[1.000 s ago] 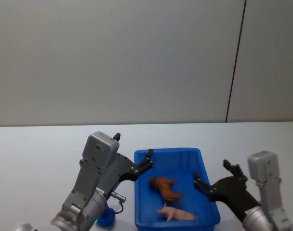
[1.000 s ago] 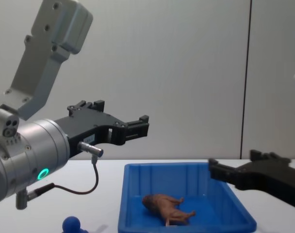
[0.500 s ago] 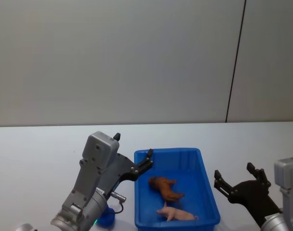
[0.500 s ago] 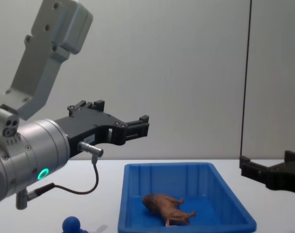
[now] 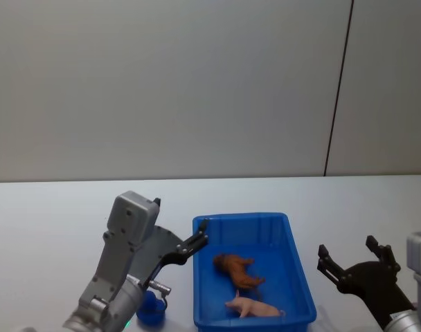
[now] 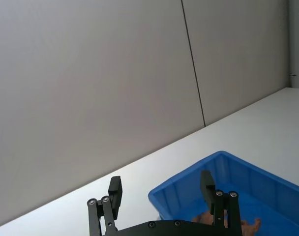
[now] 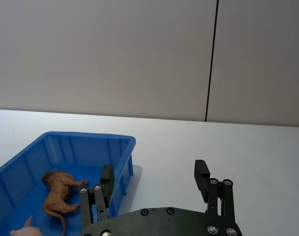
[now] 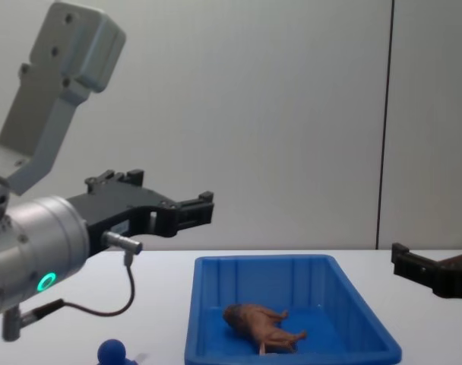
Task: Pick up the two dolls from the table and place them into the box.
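The blue box stands on the white table in front of me. Inside it lie a brown lion doll and a pale pink animal doll. A dark blue round-headed figure stands on the table just left of the box. My left gripper hangs open and empty above the table at the box's left rim. To the right of the box my right gripper is open and empty. The right wrist view has the lion beyond the open fingers.
A plain grey wall with a dark vertical seam closes off the back. The left forearm's cable loops down above the blue figure. Bare tabletop spreads to the right of the box.
My right gripper has drawn back from over the box's right side to the right of it. The left arm has pulled back slightly to the left.
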`<state>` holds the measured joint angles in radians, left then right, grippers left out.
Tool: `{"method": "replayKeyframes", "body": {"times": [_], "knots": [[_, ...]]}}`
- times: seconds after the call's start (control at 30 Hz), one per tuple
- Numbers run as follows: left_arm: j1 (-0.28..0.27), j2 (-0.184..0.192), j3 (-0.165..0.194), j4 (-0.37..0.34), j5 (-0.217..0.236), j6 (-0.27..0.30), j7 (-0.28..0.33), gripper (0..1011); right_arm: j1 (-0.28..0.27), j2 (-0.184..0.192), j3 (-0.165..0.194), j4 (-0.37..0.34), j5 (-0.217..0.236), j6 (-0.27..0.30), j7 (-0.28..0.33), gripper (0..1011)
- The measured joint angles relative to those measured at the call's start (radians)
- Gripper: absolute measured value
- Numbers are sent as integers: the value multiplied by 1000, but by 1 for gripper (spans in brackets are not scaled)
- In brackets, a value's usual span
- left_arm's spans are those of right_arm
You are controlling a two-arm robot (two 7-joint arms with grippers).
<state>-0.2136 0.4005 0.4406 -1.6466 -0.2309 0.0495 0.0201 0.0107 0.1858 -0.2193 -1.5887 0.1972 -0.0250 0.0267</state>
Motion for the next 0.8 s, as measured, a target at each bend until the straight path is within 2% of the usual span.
{"method": "replayKeyframes", "body": {"times": [0.33, 0.8], "knots": [[39, 36, -23, -29, -60, 61, 33, 1001, -7, 3, 2, -6, 4, -2, -8, 1001], [76, 71, -49, -36, -148, 149, 33, 1001, -10, 4, 4, -9, 6, -3, -12, 1001]]}}
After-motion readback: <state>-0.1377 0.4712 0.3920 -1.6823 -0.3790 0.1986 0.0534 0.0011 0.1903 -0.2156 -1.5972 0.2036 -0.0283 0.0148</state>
